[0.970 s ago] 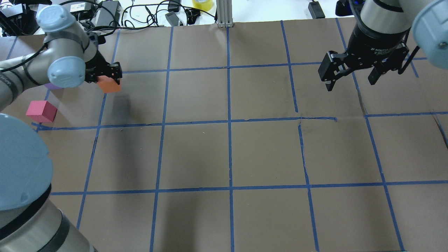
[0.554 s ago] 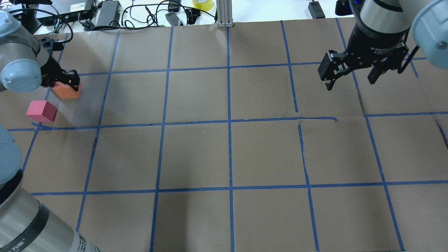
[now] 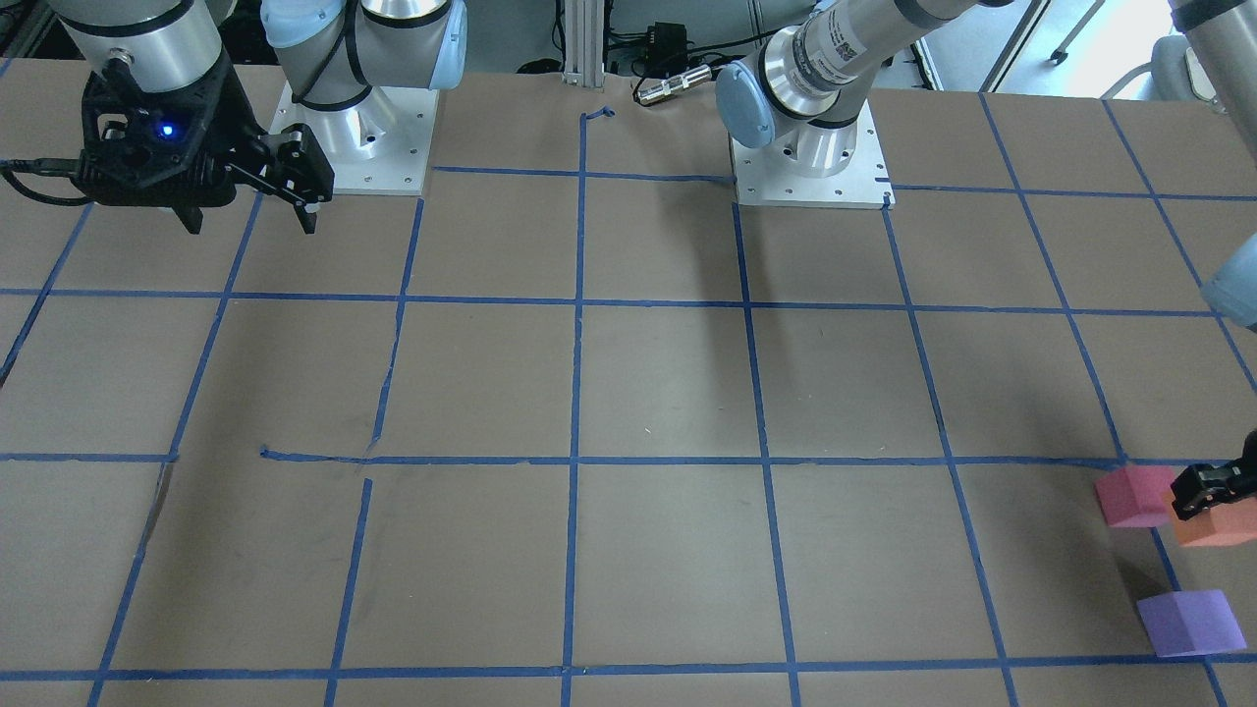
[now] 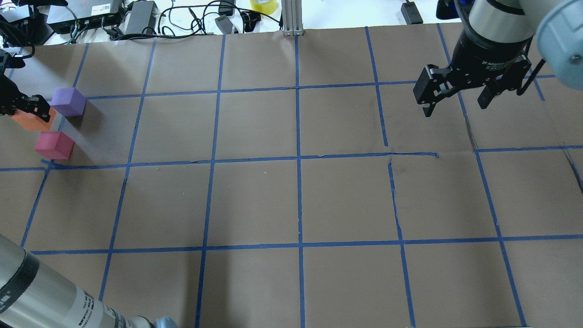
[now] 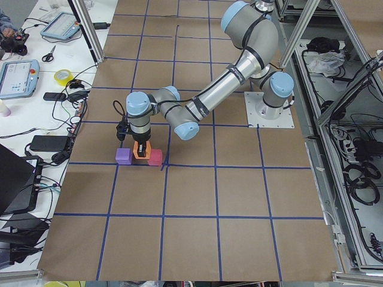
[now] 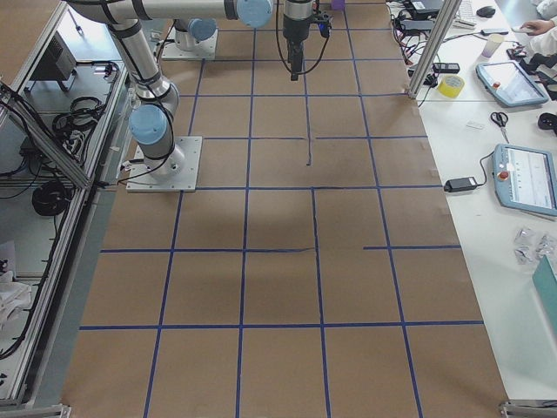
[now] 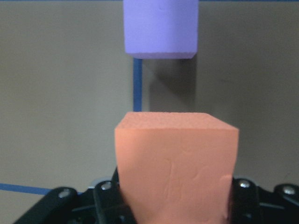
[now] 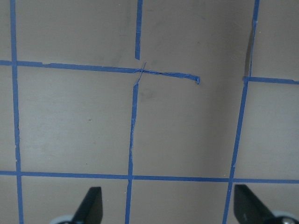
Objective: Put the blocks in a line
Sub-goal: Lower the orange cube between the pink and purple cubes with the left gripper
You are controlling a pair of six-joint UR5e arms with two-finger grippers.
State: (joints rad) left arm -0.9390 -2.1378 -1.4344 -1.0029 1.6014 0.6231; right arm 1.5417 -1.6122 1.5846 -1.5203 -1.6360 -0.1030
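**Orange block held between the purple and crimson ones at the left end of the desk**

Front-facing view: the left jaws enter at the 3 o'clock edge and are closed on the orange block [image 3: 1223,528]. The crimson block [image 3: 1131,496] lies just beside it at about 10 o'clock, with one dark finger in front of the place where they meet. The purple block [image 3: 1190,623] stands apart at about 7 o'clock of the orange one. The right jaws hang over the brown desk [image 3: 668,383] at the 10 o'clock corner, spread apart and holding nothing.

Overhead view: the orange block is at the 9 o'clock edge, half covered by the left jaws. The purple block is near it at 2 o'clock and the crimson one at 5 o'clock. The right jaws are open at the 2 o'clock corner, above a blue tape line [image 4: 464,114].

Left side view: the three blocks make a short row, with the purple at 9 o'clock, the orange in the middle and the crimson at 3 o'clock. The near arm comes straight down on the orange one. This block is held up off the desk.

Right side view: the right arm reaches over the far part of the desk at 12 o'clock. The row of blocks cannot be made out here.

Left wrist view: the orange block fills the lower middle, clamped on both sides. The purple block is at 12 o'clock of it, with bare desk between them.

Right wrist view: two fingertips [image 8: 91,205] stand wide apart at the bottom edge, with only desk and tape between them.
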